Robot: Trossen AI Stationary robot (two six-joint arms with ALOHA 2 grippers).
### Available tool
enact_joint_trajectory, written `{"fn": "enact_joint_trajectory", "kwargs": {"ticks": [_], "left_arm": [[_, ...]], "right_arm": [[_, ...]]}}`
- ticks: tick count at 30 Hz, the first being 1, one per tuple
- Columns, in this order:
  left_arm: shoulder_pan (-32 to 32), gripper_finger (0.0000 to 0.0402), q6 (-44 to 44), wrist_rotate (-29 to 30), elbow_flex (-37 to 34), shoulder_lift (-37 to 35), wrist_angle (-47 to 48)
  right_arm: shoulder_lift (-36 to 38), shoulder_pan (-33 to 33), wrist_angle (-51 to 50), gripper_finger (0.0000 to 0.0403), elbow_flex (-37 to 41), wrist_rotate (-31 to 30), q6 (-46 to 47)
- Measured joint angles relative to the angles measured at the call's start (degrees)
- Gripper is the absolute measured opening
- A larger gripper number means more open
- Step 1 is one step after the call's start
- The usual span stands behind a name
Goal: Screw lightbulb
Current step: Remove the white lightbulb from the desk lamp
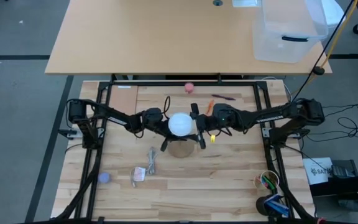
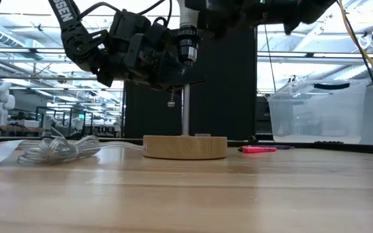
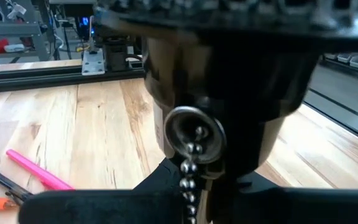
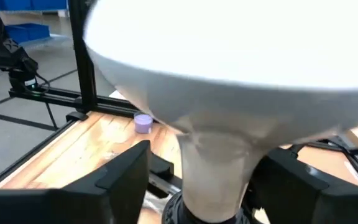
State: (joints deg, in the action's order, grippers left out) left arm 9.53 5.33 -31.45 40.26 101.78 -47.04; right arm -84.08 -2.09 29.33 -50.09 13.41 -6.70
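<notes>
Flanking the bulb point(image 4: 229, 81) with fingers point(image 4: 120, 177) spread wide on either side of its neck, not touching it, the right gripper point(image 1: 199, 127) hangs over the wooden base point(image 2: 185, 147). The left gripper point(image 1: 164, 132) clamps the thin metal pole directly beneath the black socket, pull chain point(image 3: 190, 174) dangling.

In the low view the lightbulb's globe is cut off by the top edge, only its white neck point(image 2: 187, 44) being seen. In the right wrist view the lightbulb point(image 4: 229, 93) is cropped above and blurred. The socket point(image 3: 222, 112) fills the left wrist view, and the left gripper's fingers are perhaps hidden behind it.
</notes>
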Motion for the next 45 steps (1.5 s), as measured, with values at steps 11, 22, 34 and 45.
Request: {"fn": "enact_joint_trajectory", "kwargs": {"ticks": [11,22,34,45], "left_arm": [[-0.3,0.0029,0.2,-0.1,-0.1,0.0,-0.5],[-0.4,0.0029,-1.0,3.9,-0.1,0.0,-0.6],[-0.7,0.0029,-1.1,8.4,-0.1,0.0,-1.5],[-0.9,0.0029,-0.8,8.6,-0.1,0.0,-1.5]], "right_arm": [[11.9,8.7,-14.2,0.0294,0.1,-17.9,-2.7],[10.1,17.9,-15.9,0.0285,-0.1,-39.3,2.2],[-7.7,23.4,3.8,0.0248,0.0,-64.0,0.3],[-14.7,26.7,15.9,0.0223,0.0,-83.8,8.1]]}}
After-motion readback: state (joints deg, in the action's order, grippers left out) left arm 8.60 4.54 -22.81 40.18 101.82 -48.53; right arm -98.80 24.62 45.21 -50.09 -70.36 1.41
